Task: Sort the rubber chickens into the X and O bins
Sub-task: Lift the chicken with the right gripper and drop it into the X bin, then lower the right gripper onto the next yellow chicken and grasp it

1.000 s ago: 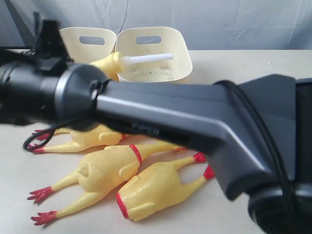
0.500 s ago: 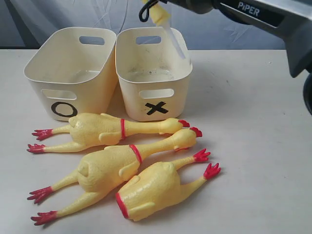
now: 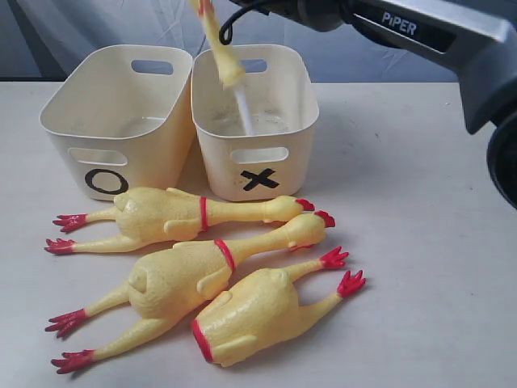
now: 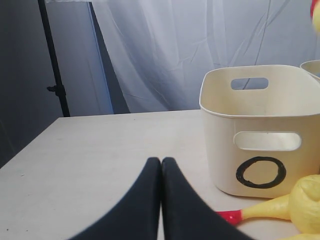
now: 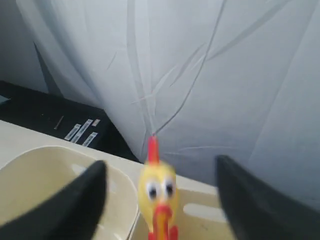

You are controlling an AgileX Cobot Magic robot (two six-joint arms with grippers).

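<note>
Right gripper (image 5: 161,165) stands with its jaws spread wide. In the right wrist view a rubber chicken's head (image 5: 158,192), with red comb and beak, shows between the two dark fingers (image 5: 82,200) with a gap on either side, so nothing is gripped. In the exterior view the right arm (image 3: 420,32) reaches across the top of the scene. That same chicken (image 3: 220,48) hangs blurred in the air over the X bin (image 3: 218,166), neck down, with a pale streak below it inside the tub.

Left gripper (image 4: 161,161) is closed on nothing, its black fingertips pressed together well above the table (image 3: 420,283), near the O bin (image 4: 220,150).

Both cream bins stand side by side toward the table's far edge, touching or nearly so; the O bin (image 3: 153,174) is the one nearer the table's left edge in the exterior view. Three more chickens lie in front of them, toward the near edge:
- One (image 3: 170,217) lies just before the bins, its head below the X mark.
- A second (image 3: 182,279) lies beside it, angled the same way.
- The headless one (image 3: 258,311) lies nearest the front edge, red rim toward it and feet pointing away.
</note>
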